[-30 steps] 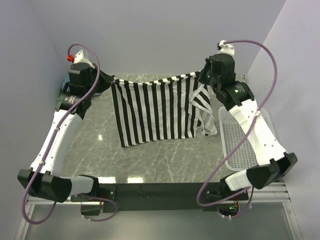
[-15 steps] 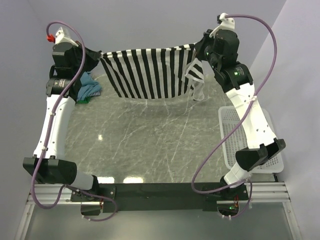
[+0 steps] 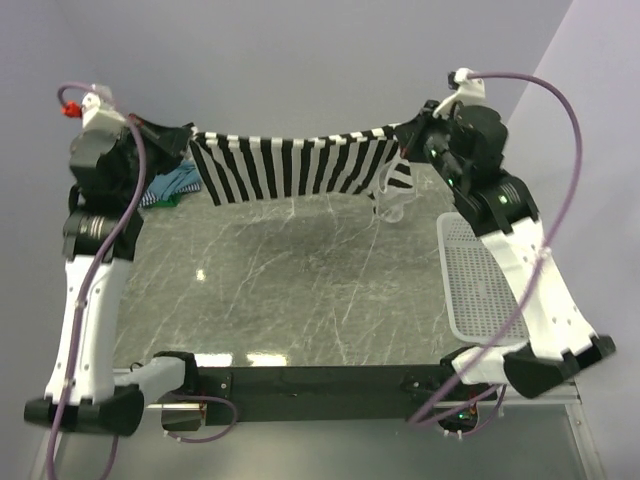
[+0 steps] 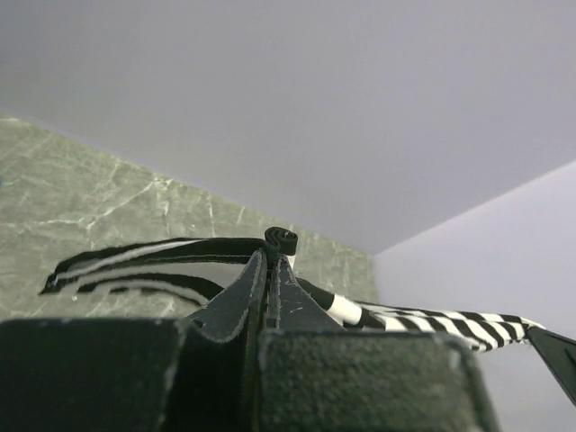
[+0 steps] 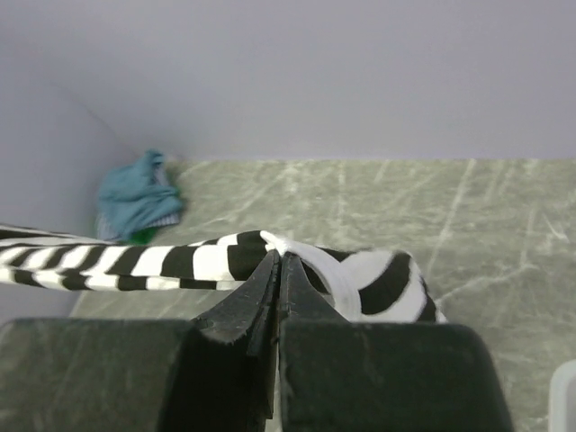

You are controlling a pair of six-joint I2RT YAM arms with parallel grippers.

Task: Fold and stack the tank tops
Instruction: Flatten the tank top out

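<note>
We are holding the striped tank top (image 3: 290,166) stretched above the far edge of the surface (image 3: 300,280), left hand (image 3: 191,139) clamped on one end, right hand (image 3: 404,135) clamped on the other. The other tank tops (image 3: 171,184) are lying bunched at its far-left corner.

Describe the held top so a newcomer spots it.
Look above the far edge of the marble table: a tank top hangs stretched between the left pincer and right pincer. Bold black-and-white stripes set it apart from the teal heap in the far-left corner.
</note>
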